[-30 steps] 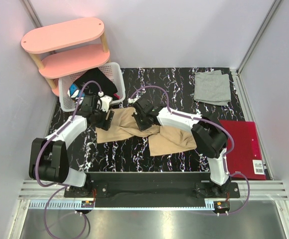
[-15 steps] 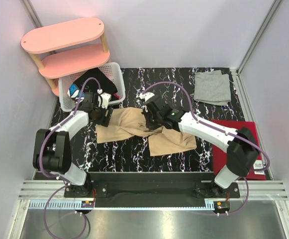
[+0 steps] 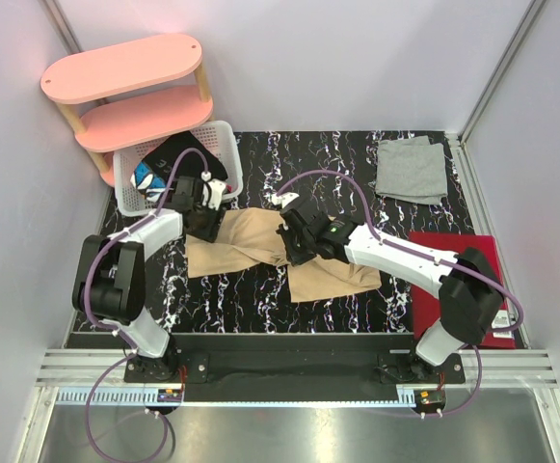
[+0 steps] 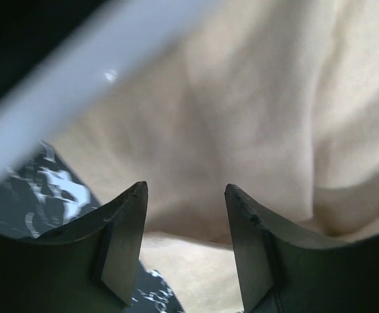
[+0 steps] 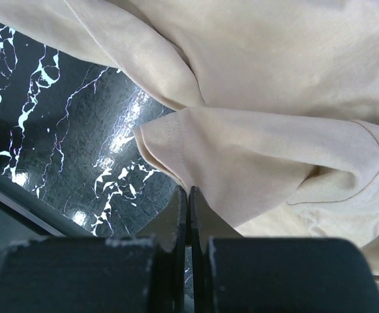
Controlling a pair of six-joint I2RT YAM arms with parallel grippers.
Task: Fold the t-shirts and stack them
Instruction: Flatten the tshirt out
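Observation:
The large tan-beige t-shirt (image 3: 246, 241) lies crumpled across the middle of the black marbled table. My right gripper (image 3: 295, 249) sits at its centre. In the right wrist view it (image 5: 188, 190) is shut on a hemmed sleeve edge of the tan shirt (image 5: 274, 156). My left gripper (image 3: 207, 218) hovers at the shirt's far left corner, next to the basket. In the left wrist view it (image 4: 186, 190) is open with tan cloth (image 4: 261, 98) below and between its fingers, not pinched. The light grey t-shirt (image 3: 412, 170) lies folded at the far right.
A white basket (image 3: 125, 198) holding dark clothes stands at the far left; its rim (image 4: 78, 85) shows blurred in the left wrist view. A pink two-tier shelf (image 3: 125, 68) stands behind it. The red folder (image 3: 458, 289) lies at the right edge.
My right arm swung its elbow out to the right and its gripper shifted slightly toward the near side, still on the tan shirt. My left gripper moved right and farther, up beside the basket.

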